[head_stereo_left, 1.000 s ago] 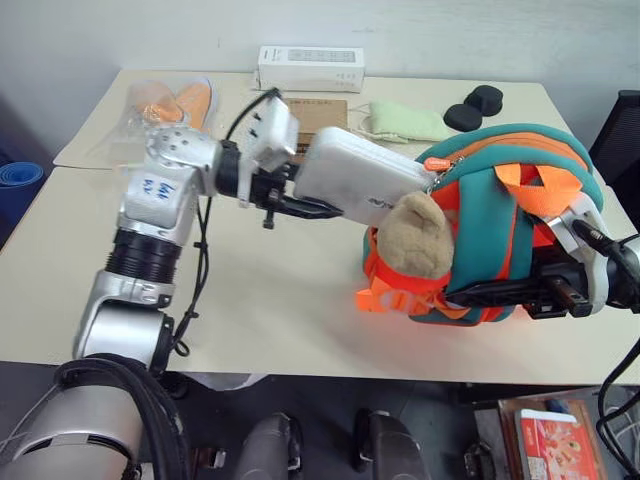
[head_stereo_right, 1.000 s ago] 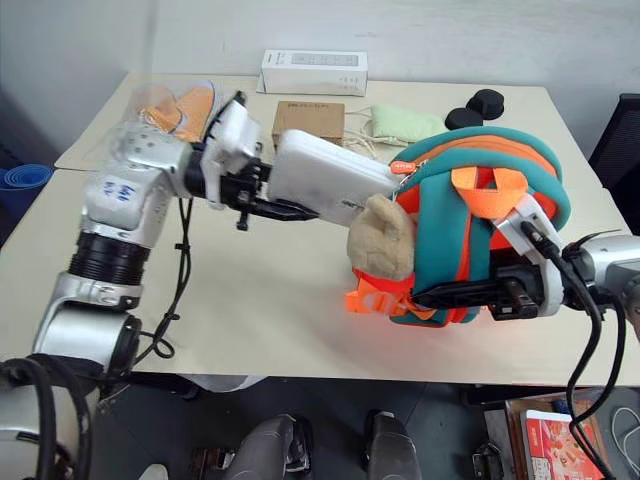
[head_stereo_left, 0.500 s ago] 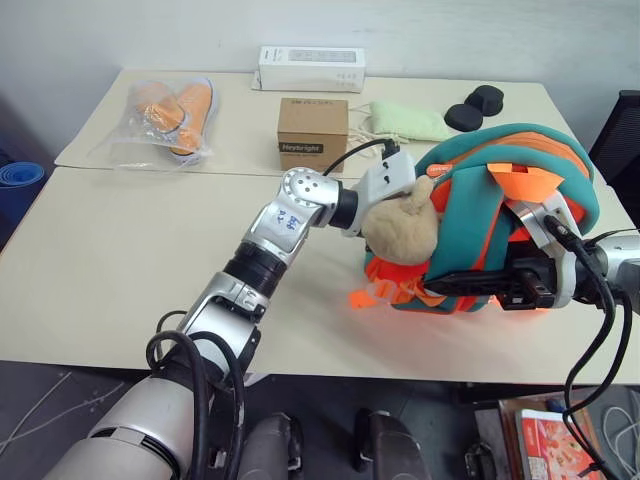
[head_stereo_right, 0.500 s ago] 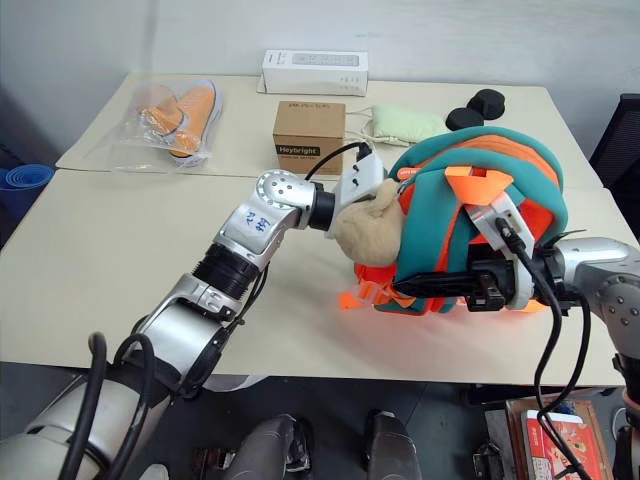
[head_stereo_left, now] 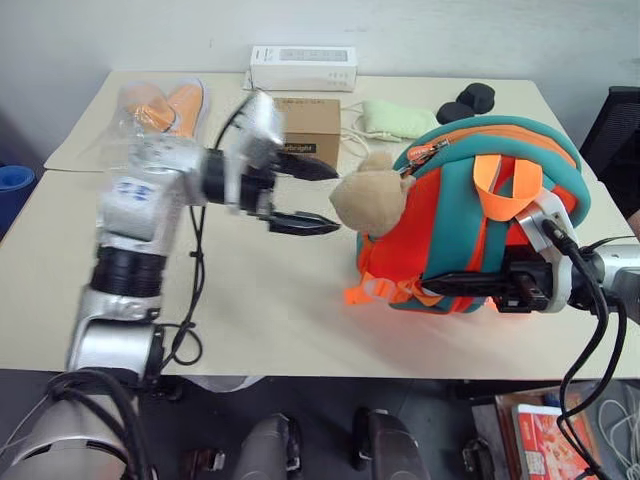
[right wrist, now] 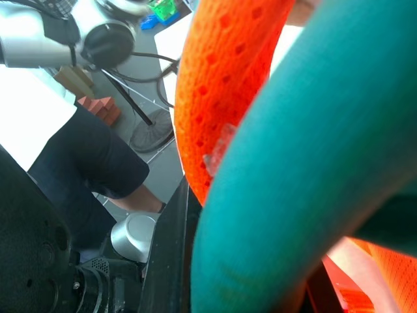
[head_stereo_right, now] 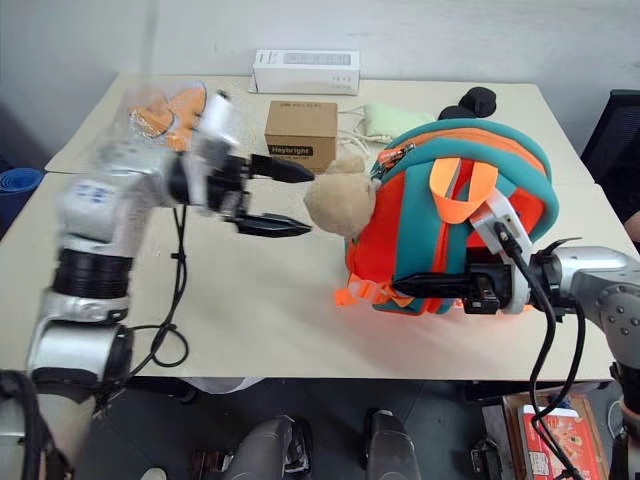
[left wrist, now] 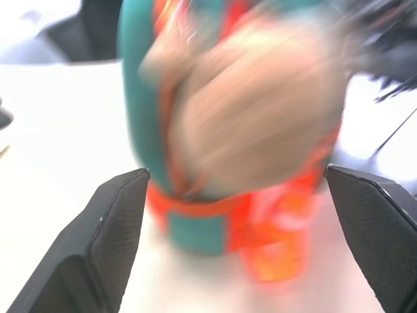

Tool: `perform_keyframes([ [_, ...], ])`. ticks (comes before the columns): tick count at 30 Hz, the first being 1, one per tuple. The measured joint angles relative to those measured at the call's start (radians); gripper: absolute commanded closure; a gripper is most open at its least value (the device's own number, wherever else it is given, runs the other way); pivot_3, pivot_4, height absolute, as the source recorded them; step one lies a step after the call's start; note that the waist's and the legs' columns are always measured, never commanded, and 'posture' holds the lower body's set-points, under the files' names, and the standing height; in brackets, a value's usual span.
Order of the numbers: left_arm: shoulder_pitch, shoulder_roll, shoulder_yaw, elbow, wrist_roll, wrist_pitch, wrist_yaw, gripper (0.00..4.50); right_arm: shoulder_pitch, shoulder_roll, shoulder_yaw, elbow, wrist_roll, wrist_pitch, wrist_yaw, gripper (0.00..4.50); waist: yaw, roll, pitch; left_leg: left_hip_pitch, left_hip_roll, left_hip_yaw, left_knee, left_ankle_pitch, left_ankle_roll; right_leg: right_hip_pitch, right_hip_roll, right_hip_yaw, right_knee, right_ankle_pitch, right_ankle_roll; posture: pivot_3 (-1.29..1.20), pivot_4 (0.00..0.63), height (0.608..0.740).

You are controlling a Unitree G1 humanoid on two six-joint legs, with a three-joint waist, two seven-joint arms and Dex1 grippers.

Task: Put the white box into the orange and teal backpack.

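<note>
Left arm (head_stereo_left: pixel 135 215): silver metal segments, a black ribbed joint, blue lettering on a white label, and a loose black cable (head_stereo_left: pixel 192 300). Grippers have black tapered fingers (head_stereo_left: pixel 300 222). Right arm (head_stereo_right: pixel 590 285): silver, black cables.

Two cream tables (head_stereo_left: pixel 250 290) pushed together, seam running across. Near table: orange and teal backpack (head_stereo_left: pixel 480 220) standing at the right, plush toy on its side. Far table, along the back: orange shoes in a clear bag (head_stereo_left: pixel 165 105) at left, brown carton (head_stereo_left: pixel 310 120), long white carton (head_stereo_left: pixel 303 68) behind it, pale green pouch (head_stereo_left: pixel 400 118), two black round items (head_stereo_left: pixel 465 100), possibly pads, too small to tell.
</note>
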Motion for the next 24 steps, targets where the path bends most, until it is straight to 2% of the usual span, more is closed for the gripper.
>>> perform_keyframes([
  [2,-0.007,-0.017,0.019,-0.058,-0.025,0.038,0.065,0.01,0.0,0.0,-0.001,-0.003,0.002,0.0,-0.008,4.49,0.006,0.0,0.0,0.001,-0.001,-0.003,0.0,0.0,0.0,0.003,-0.001,0.0,-0.002,0.0,0.0,0.0,0.15,0.74],
  [5,-0.008,-0.068,-0.046,-0.063,0.063,-0.029,0.19,0.01,0.007,0.0,-0.003,-0.015,0.012,0.0,-0.013,4.49,0.016,0.0,0.0,0.002,-0.003,-0.003,0.0,0.0,0.001,0.004,-0.001,0.0,-0.003,0.001,0.001,0.0,0.15,0.74],
  [11,-0.043,-0.168,-0.175,0.14,0.259,-0.28,0.326,0.01,0.021,0.005,-0.007,-0.027,0.022,-0.002,-0.029,4.49,0.022,0.0,0.0,0.001,-0.002,-0.001,0.0,0.0,0.0,0.001,-0.001,-0.002,-0.003,0.001,0.001,0.0,0.15,0.74],
  [14,-0.071,-0.202,-0.19,0.227,0.289,-0.352,0.339,0.01,0.028,0.01,-0.012,-0.04,0.034,-0.001,-0.037,4.49,0.021,0.0,0.0,0.001,-0.001,0.0,0.0,0.0,0.0,0.0,0.0,-0.002,-0.003,0.001,0.001,0.0,0.15,0.74],
  [20,-0.115,-0.259,-0.2,0.344,0.288,-0.361,0.298,0.01,0.06,0.01,-0.035,-0.042,0.043,-0.007,-0.042,4.49,0.025,0.0,0.0,0.0,-0.002,0.0,0.0,0.0,0.001,0.0,-0.001,-0.003,-0.003,0.001,0.001,0.0,0.15,0.74],
  [23,-0.155,-0.267,-0.201,0.38,0.286,-0.346,0.258,0.58,0.06,0.01,-0.035,-0.045,0.04,-0.022,-0.038,4.49,0.024,0.0,0.0,0.0,-0.002,0.0,0.0,0.0,0.001,0.0,-0.001,-0.003,-0.003,0.001,0.001,0.0,0.15,0.74],
  [24,-0.158,-0.263,-0.202,0.38,0.284,-0.345,0.239,0.91,0.058,0.011,-0.034,-0.045,0.035,-0.024,-0.041,4.49,0.024,0.0,0.0,0.0,-0.002,0.0,0.0,0.0,0.001,0.0,-0.001,-0.003,-0.003,0.001,0.001,0.0,0.15,0.74],
])
